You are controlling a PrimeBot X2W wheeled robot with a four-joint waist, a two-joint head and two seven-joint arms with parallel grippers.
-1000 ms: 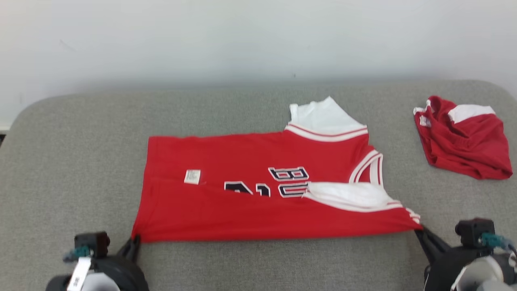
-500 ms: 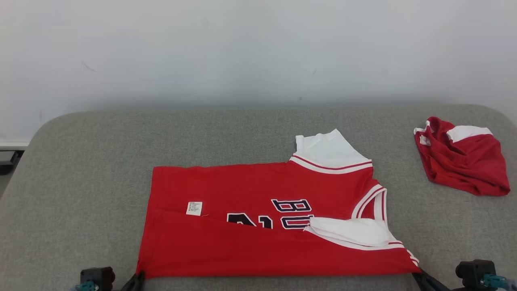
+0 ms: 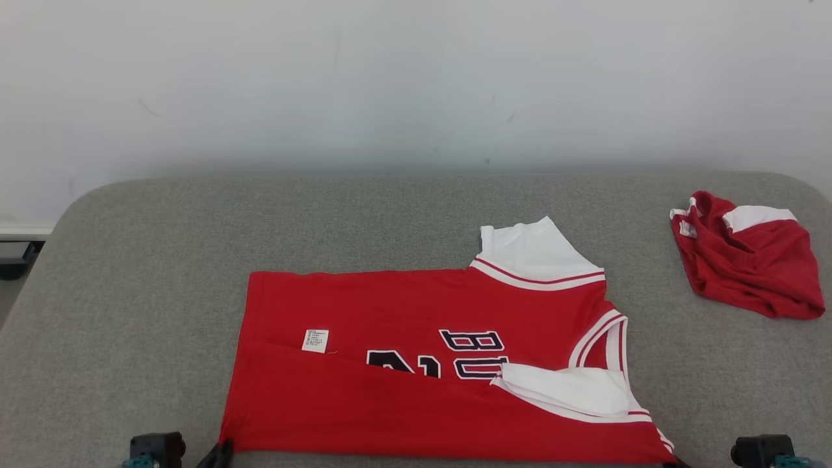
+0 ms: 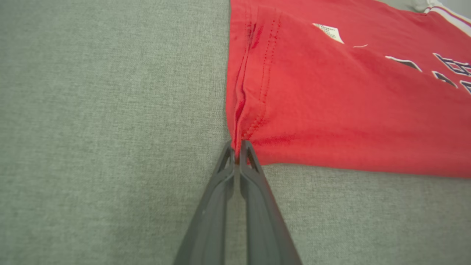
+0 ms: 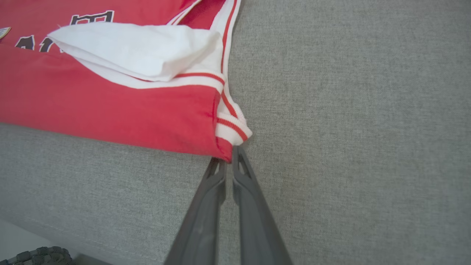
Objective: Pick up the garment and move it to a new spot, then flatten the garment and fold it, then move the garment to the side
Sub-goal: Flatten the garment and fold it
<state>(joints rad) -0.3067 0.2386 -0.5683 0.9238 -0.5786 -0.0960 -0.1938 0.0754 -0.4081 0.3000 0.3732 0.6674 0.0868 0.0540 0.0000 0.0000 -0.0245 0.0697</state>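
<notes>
Grey fabric tabletop (image 3: 143,273) before a white wall carries the red jersey (image 3: 403,396), partly folded near the front edge. The left gripper (image 4: 237,152) has its jaws clenched on the hem corner, and the right gripper (image 5: 229,157) grips the striped-trim corner. A crumpled red garment (image 3: 747,266) lies well apart.

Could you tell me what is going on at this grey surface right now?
The robot is partway through folding a red basketball jersey laid on the grey padded surface. Its left gripper is shut on the near hem corner and its right gripper is shut on the near corner at the striped armhole trim. The jersey's near side is folded over the lower part of the lettering. A second red-and-white garment lies crumpled at the far right, apart from the jersey.
</notes>
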